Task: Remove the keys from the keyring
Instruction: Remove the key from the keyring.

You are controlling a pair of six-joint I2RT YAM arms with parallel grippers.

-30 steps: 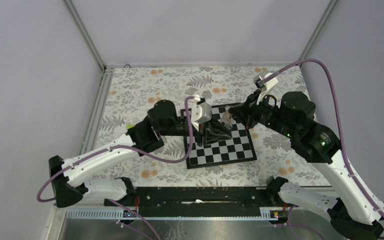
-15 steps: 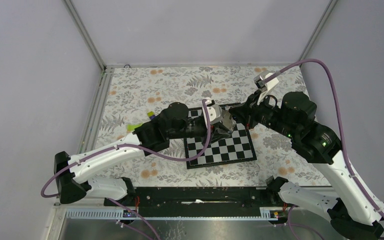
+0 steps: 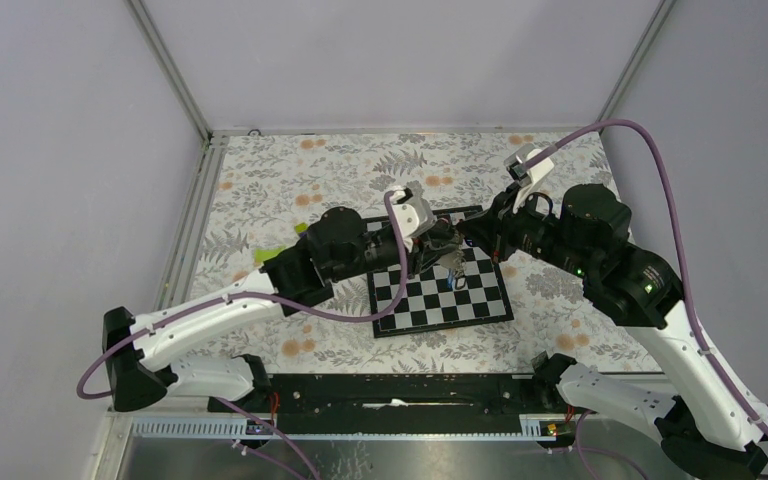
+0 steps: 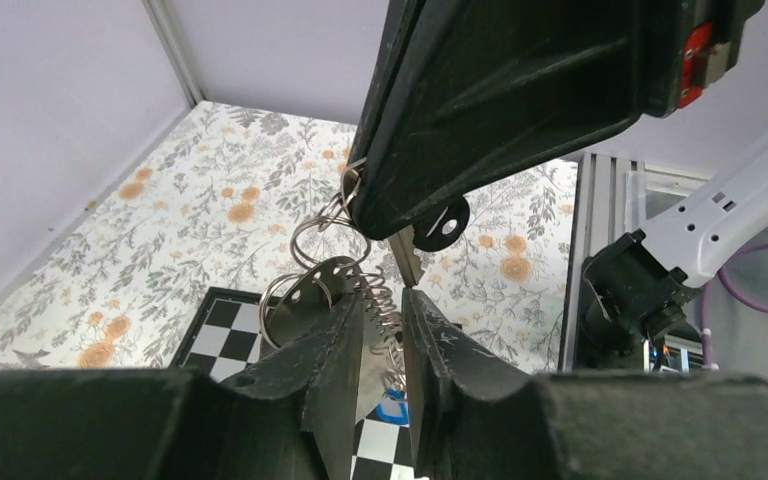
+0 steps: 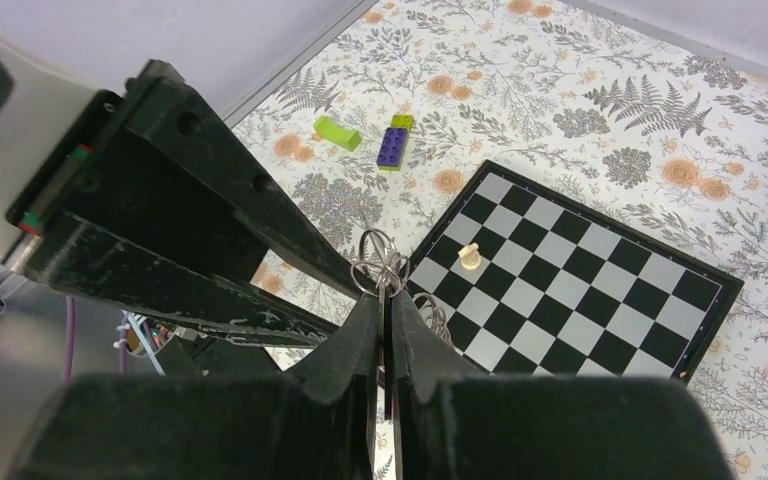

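Observation:
Both grippers meet above the chessboard [image 3: 460, 305], with the keyring bunch [image 3: 449, 268] hanging between them. My right gripper [image 5: 382, 298] is shut on a thin key blade, with metal rings [image 5: 380, 262] bunched at its tips. In the left wrist view it comes in from above [image 4: 385, 225], by a black-headed key [image 4: 441, 222]. My left gripper [image 4: 382, 295] is partly open at a silvery key [image 4: 312, 288] with holes in its head, beside a wire coil [image 4: 388, 310]. The blue carabiner [image 4: 392, 405] dangles below. I cannot make out the fabric strap.
A pale chess pawn [image 5: 470, 256] stands on the chessboard [image 5: 600, 290]. A lime-green piece [image 5: 337, 132] and a purple-and-yellow stick [image 5: 395, 143] lie on the floral cloth to the board's left. A metal rail runs along the table's left edge [image 3: 192, 215].
My left gripper shifted a little sideways near the right gripper and stayed partly open. The keyring now hangs lower between both grippers, with the blue clip dangling.

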